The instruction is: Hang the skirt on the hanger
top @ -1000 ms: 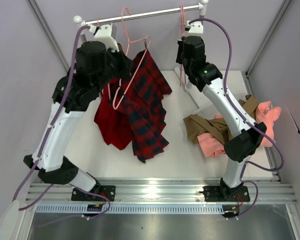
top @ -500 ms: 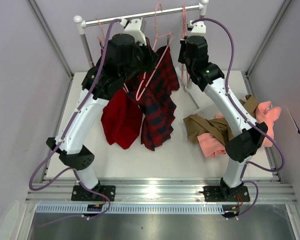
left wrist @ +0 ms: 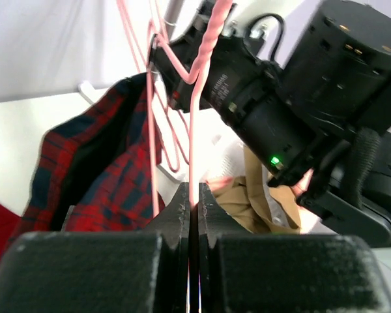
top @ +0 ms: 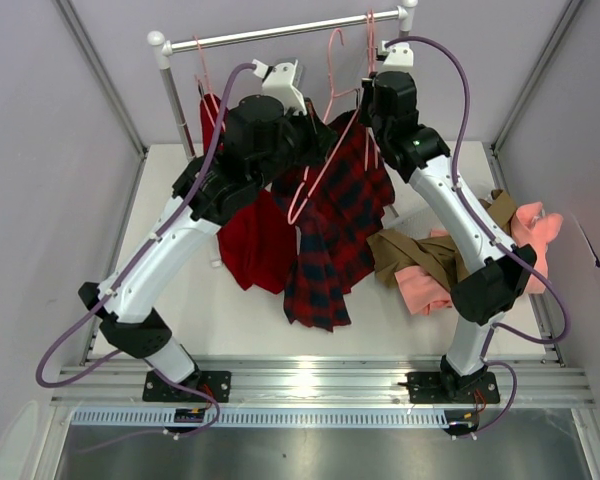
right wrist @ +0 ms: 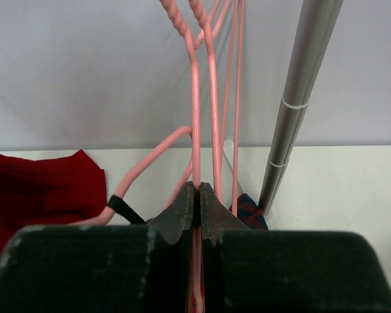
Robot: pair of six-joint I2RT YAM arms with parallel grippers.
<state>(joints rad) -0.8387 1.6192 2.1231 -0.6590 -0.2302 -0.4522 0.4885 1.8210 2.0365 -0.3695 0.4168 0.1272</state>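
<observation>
Top view looks down from behind the arm bases; wrist views sit close behind their fingers (all share the pink hangers).

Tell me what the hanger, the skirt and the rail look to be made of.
The hanger looks like thin wire, probably metal under a smooth pale-pink coating; its neck is twisted like wound wire. The skirt is soft woven cloth, matte, in a red and dark plaid, and it hangs in loose folds. The rail seems to be a metal tube, silvery with a bright sheen.
</observation>
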